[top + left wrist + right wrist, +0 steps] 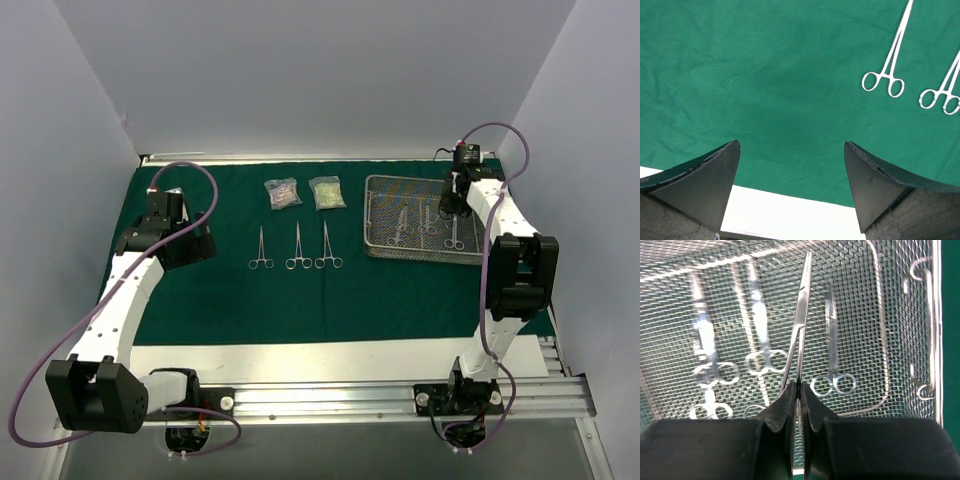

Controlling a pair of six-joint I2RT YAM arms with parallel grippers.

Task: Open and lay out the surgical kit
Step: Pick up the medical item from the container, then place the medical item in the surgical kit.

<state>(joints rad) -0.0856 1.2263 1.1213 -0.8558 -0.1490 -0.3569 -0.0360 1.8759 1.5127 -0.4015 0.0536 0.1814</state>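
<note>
The dark green cloth lies spread flat. The silver wire-mesh tray sits at its back right. My right gripper is inside the tray, shut on a slim steel instrument near its handle end, tips pointing away. Several more instruments lie on the mesh beneath. Three instruments lie in a row at the cloth's middle, with two clear packets behind them. My left gripper hovers open over bare cloth on the left, holding nothing.
A white table strip borders the cloth's near edge. White walls enclose the back and sides. In the left wrist view, two of the laid-out instruments lie to the upper right of the left fingers.
</note>
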